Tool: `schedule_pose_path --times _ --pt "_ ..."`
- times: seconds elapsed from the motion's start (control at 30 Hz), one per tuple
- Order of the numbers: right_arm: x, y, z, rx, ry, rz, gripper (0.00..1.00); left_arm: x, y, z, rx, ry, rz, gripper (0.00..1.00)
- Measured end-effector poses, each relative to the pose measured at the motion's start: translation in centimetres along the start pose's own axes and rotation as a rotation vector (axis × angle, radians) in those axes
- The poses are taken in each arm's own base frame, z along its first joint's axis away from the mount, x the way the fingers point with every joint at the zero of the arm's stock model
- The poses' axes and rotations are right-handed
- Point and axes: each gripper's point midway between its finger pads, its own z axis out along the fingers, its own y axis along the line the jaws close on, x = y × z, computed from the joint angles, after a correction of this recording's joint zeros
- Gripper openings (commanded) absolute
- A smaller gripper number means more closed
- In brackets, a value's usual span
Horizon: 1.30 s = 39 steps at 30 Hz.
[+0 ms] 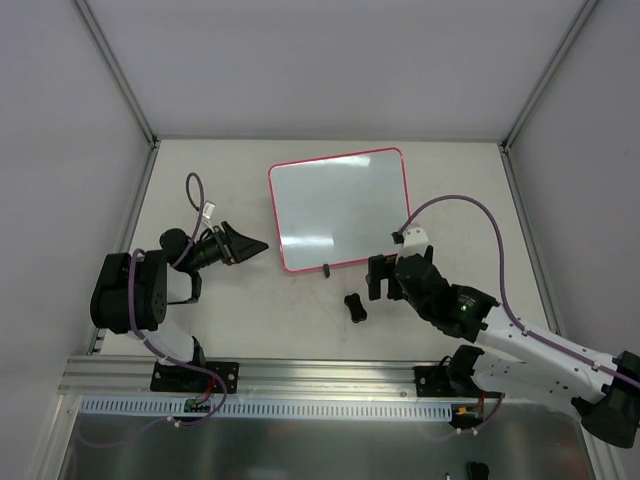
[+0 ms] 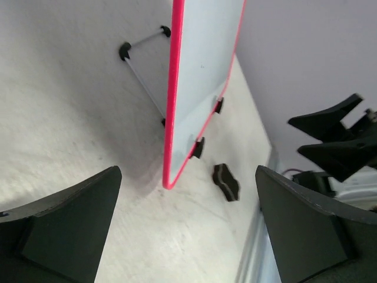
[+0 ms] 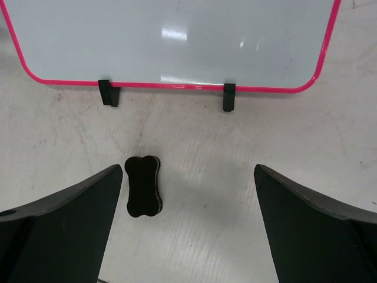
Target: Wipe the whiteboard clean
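Observation:
The whiteboard [image 1: 340,210], glossy white in a thin pink-red frame, stands tilted at the middle of the table. Its surface looks blank. Two black feet show on its near edge in the right wrist view, under the whiteboard [image 3: 177,41]. A small black bone-shaped eraser [image 1: 355,307] lies on the table just in front of it. My left gripper [image 1: 250,245] hangs open to the left of the board, nothing between its fingers; its view shows the whiteboard [image 2: 203,71] edge-on. My right gripper [image 1: 383,280] stands open just right of the eraser [image 3: 143,186], holding nothing.
A wire stand with black feet [image 2: 125,52] props the board from behind. The eraser [image 2: 227,181] and my right gripper [image 2: 339,138] show in the left wrist view. Grey walls enclose the table; a metal rail [image 1: 300,375] runs along its near edge.

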Motion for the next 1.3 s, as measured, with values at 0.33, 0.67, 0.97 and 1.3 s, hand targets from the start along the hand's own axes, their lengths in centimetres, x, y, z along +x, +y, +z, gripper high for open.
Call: schedule_pose_path --times 0.33,0.67,0.97,1.3 --pt "2.1 -2.9 1.3 0.066 -0.057 -0.034 0.99 -3.5 -1.1 -2.7 -0.201 -0.259 0.385 0.99" --pt "1.2 -2.7 2.5 0.067 -0.145 -0.032 0.99 -3.8 0.1 -6.1 -0.395 -0.433 0.415 0.99" --pt "2.2 -3.9 3.0 0.109 -0.167 -0.058 0.99 -8.0 -4.0 -10.1 -0.465 -0.730 0.555 0.99" --pt "0.7 -4.1 1.4 0.056 -0.292 -0.015 0.99 -7.9 -2.4 -11.2 -0.555 -0.756 0.502 0.99"
